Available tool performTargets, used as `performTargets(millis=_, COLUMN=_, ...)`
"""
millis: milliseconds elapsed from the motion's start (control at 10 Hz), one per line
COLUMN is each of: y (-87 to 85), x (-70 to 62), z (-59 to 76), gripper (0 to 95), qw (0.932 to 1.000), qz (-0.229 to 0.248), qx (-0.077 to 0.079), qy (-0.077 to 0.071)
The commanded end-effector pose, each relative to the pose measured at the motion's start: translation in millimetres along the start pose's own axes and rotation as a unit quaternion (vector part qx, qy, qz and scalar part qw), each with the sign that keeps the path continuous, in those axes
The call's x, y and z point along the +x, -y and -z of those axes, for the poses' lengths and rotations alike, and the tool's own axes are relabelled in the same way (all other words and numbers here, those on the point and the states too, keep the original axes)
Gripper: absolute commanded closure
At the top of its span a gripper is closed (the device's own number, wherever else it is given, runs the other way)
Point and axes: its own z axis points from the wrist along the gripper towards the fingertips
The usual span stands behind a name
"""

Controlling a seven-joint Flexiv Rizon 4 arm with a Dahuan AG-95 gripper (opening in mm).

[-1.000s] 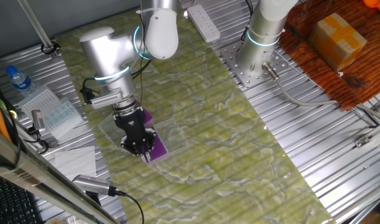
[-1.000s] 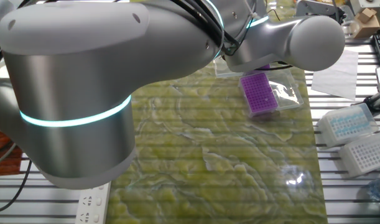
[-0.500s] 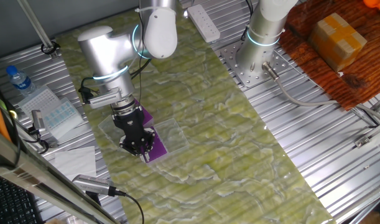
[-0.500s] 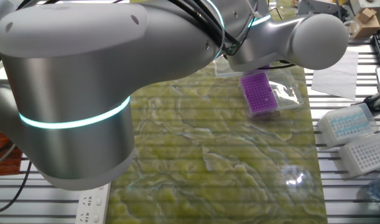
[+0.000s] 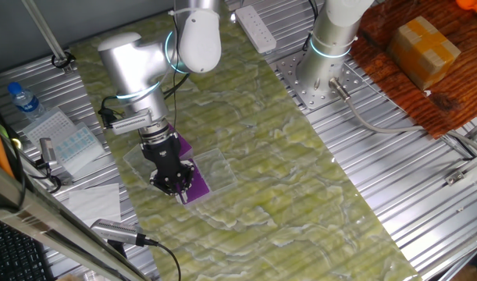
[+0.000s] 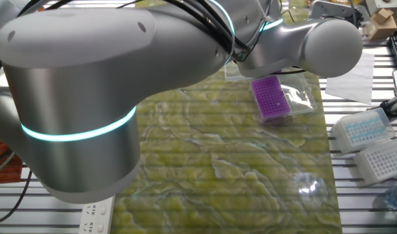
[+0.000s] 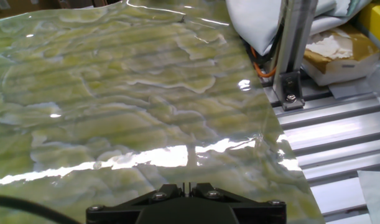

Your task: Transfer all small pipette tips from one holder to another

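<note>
One fixed view: gripper (image 5: 176, 186) low over the purple plate (image 5: 196, 181), in a clear box (image 5: 219, 168) at 8 o'clock on the green mat (image 5: 285, 156) — fingers clenched. Other fixed view: plate (image 6: 271, 97) at 2 o'clock, pipette tips too small to make out. Hand view — mat, fingertips at the bottom edge.

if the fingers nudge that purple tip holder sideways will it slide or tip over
The purple tip holder looks low and flat, so it would probably slide rather than tip. It sits in a clear plastic box on the glossy mat, likely slippery. It appears to be small and plastic, so likely light.
</note>
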Motion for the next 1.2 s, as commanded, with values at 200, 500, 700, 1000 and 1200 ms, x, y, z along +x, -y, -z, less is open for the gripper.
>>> performTargets(millis=200, y=-0.1, x=-0.2, z=-0.9, gripper=95.0, qw=1.0, qz=-0.003, qx=0.002, qy=0.003)
performTargets(millis=500, y=0.1, x=0.1, z=-1.7, gripper=95.0, qw=1.0, qz=-0.002, qx=0.002, qy=0.005)
performTargets(millis=700, y=0.1, x=0.3, z=-2.2, gripper=95.0, qw=1.0, qz=-0.002, qx=0.002, qy=0.007)
performTargets(millis=1000, y=0.4, x=1.9, z=-3.1, gripper=95.0, qw=1.0, qz=0.001, qx=0.002, qy=0.007)
performTargets(millis=1200, y=0.4, x=4.5, z=-4.0, gripper=95.0, qw=1.0, qz=0.003, qx=0.002, qy=0.009)
